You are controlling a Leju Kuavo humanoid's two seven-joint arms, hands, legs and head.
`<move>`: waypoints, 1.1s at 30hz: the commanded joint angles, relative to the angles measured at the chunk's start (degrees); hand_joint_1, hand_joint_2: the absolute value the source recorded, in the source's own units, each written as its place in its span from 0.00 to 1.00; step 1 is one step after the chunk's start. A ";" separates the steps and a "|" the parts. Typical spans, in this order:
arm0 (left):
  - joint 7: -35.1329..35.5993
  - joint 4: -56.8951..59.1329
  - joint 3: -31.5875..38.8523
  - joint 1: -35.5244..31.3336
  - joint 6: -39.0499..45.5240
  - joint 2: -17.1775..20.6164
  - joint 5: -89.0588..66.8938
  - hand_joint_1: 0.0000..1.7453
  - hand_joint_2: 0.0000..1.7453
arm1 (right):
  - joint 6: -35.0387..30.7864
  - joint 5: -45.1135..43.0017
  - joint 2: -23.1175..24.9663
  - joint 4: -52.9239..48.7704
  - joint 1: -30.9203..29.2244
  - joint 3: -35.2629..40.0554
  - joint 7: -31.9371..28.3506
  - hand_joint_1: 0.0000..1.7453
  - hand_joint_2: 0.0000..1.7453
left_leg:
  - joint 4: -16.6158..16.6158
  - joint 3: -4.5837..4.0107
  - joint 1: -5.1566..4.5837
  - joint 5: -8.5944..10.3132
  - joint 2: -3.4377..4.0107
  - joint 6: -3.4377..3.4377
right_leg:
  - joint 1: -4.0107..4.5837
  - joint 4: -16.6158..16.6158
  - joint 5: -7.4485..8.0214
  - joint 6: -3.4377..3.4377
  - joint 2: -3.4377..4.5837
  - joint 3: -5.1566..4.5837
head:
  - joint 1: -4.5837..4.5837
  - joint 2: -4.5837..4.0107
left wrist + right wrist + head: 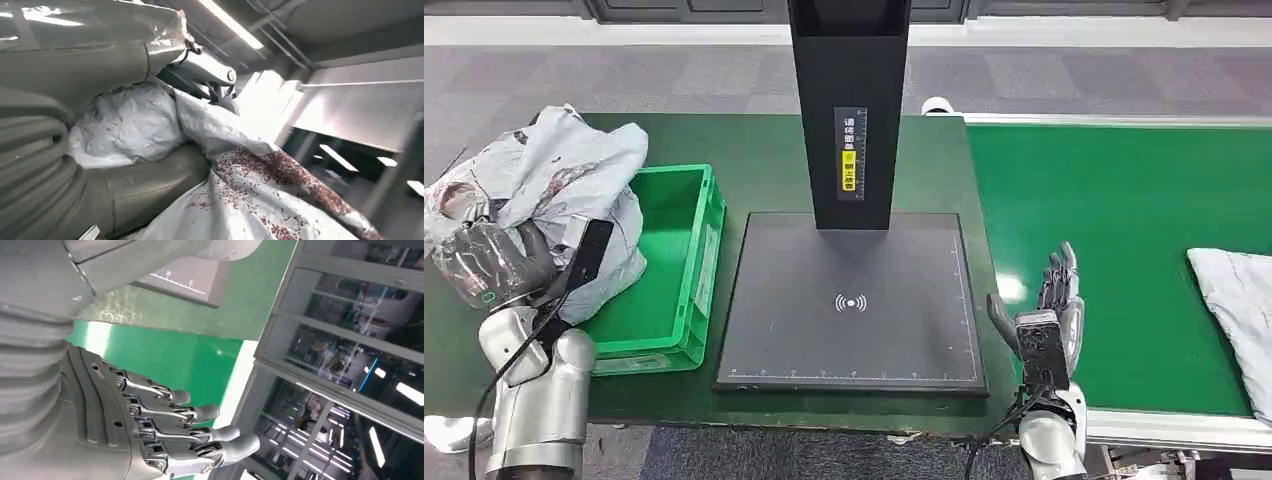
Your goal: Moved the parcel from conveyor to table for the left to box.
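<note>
Head view showed the grey parcel (554, 190) clutched in the left hand (494, 262), bunched above the hand and draped over the near-left rim of the green crate (699, 260). Just right of that crate lay the dark scanner pad (854, 300) beneath its black post (852, 110). Beyond it, the right hand (1056, 300) stood empty with fingers straight, over the green conveyor (1114, 200), where another grey parcel (1239, 300) lay further right.
</note>
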 commanded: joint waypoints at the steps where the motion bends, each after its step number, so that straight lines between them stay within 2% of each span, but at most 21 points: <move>1: 4.30 19.91 -7.18 -2.97 -21.04 6.15 0.47 0.78 1.00 | 2.24 0.50 0.72 0.25 -2.19 -6.29 1.32 0.00 1.00 | -0.11 0.14 -0.03 0.04 -0.13 0.01 | -0.03 -0.06 -0.03 -0.01 -0.14 0.15 | 0.00 0.00; 2: 2.21 22.24 -8.25 -3.38 -24.07 5.70 3.18 0.78 1.00 | 2.48 0.51 0.57 0.15 -1.95 -6.73 1.31 0.00 1.00 | -0.15 0.19 -0.01 0.05 -0.15 0.00 | -0.01 -0.10 -0.02 -0.02 -0.16 0.21 | -0.02 0.00; 3: -0.03 25.97 -11.49 -3.76 -30.67 5.84 4.36 0.78 1.00 | 3.86 0.52 0.74 0.18 -1.76 -7.31 1.08 0.00 1.00 | -0.18 0.20 0.00 0.10 -0.29 0.01 | 0.01 -0.15 -0.02 -0.01 -0.30 0.27 | -0.02 0.00; 4: -0.70 28.31 -12.84 -3.95 -30.22 5.10 5.08 0.00 1.00 | 4.26 0.66 1.24 -0.19 -1.72 -7.94 0.88 0.00 1.00 | -0.09 0.11 -0.05 0.06 -0.20 0.02 | -0.05 -0.04 -0.04 0.01 -0.22 0.12 | 0.00 0.00; 7: -2.21 33.08 -17.24 -6.91 -27.62 4.33 6.01 0.00 1.00 | 5.25 2.97 2.72 -2.96 -1.47 -9.58 2.72 0.00 1.00 | -0.28 0.30 -0.04 0.15 -0.44 0.06 | -0.04 -0.26 -0.02 0.03 -0.48 0.42 | 0.00 0.00; 9: -2.50 33.26 -17.91 -8.91 -28.85 3.69 7.73 0.00 1.00 | 5.61 3.84 2.65 -4.74 0.20 -10.16 3.69 0.00 1.00 | -0.09 0.11 -0.05 0.08 -0.33 0.05 | -0.05 -0.08 -0.04 0.02 -0.37 0.22 | 0.00 0.00; 10: -3.09 32.74 -17.01 -9.16 -29.41 3.55 10.49 0.00 1.00 | 6.88 3.96 2.15 -5.33 1.70 -9.84 4.32 0.00 1.00 | -0.13 0.16 -0.04 0.10 -0.36 0.06 | -0.05 -0.13 -0.03 0.02 -0.41 0.26 | 0.00 0.00; 11: -3.14 31.27 -17.51 -8.48 -29.79 4.29 11.75 0.00 1.00 | 7.31 3.90 2.05 -5.28 2.85 -9.88 4.27 0.00 1.00 | -0.28 0.32 -0.14 0.21 -0.70 0.09 | -0.20 -0.19 -0.07 0.01 -0.76 0.51 | -0.02 0.00; 13: -3.11 30.47 -17.72 -7.94 -30.18 4.79 12.33 0.00 1.00 | 7.31 3.67 2.12 -4.91 3.14 -9.87 3.69 0.00 1.00 | -0.20 0.49 -0.17 0.15 -0.76 0.14 | -0.25 -0.13 -0.18 0.09 -0.86 0.71 | -0.02 0.00; 18: -9.85 25.40 -11.30 -5.73 -31.45 1.68 29.21 0.00 1.00 | 8.75 7.82 1.58 -0.51 1.33 -8.09 8.75 0.00 1.00 | -0.33 0.62 -0.14 0.15 -0.49 0.20 | -0.22 -0.32 -0.11 0.08 -0.64 0.82 | 0.00 0.00; 19: -9.67 23.83 -11.64 -5.15 -31.34 1.71 30.64 0.00 0.00 | 8.72 8.19 1.64 -0.36 1.03 -7.90 9.11 0.00 1.00 | -0.28 0.64 -0.14 0.15 -0.56 0.19 | -0.25 -0.24 -0.14 0.07 -0.72 0.83 | -0.02 0.00; 20: -9.75 21.31 -10.17 -4.75 -27.06 0.79 34.69 0.00 0.00 | 8.47 9.43 1.76 -0.69 1.09 -7.77 9.93 0.00 1.00 | -0.36 0.69 -0.13 0.17 -0.47 0.18 | -0.26 -0.33 -0.09 0.05 -0.64 0.86 | 0.00 0.00; 22: -8.57 19.77 -11.55 -4.64 -27.47 1.46 35.73 0.00 0.00 | 8.57 9.79 1.92 -1.53 1.45 -7.79 10.33 0.00 1.00 | -0.23 0.69 -0.14 0.13 -0.55 0.17 | -0.27 -0.16 -0.17 0.06 -0.72 0.86 | -0.02 0.00; 28: -15.09 13.04 -8.44 -3.95 -19.73 -1.55 53.43 0.00 0.00 | 8.44 10.09 2.09 -1.88 2.12 -7.59 10.22 0.00 1.00 | -0.13 0.54 -0.08 0.08 -0.57 0.21 | -0.21 -0.14 -0.18 0.10 -0.75 0.78 | 0.00 0.00; 33: -16.21 11.89 -8.33 -3.85 -18.04 -1.75 55.16 0.00 0.00 | 7.95 10.34 2.25 -1.74 2.14 -7.71 10.18 0.00 1.00 | -0.18 0.56 -0.09 0.07 -0.51 0.18 | -0.20 -0.16 -0.15 0.07 -0.61 0.73 | 0.00 0.00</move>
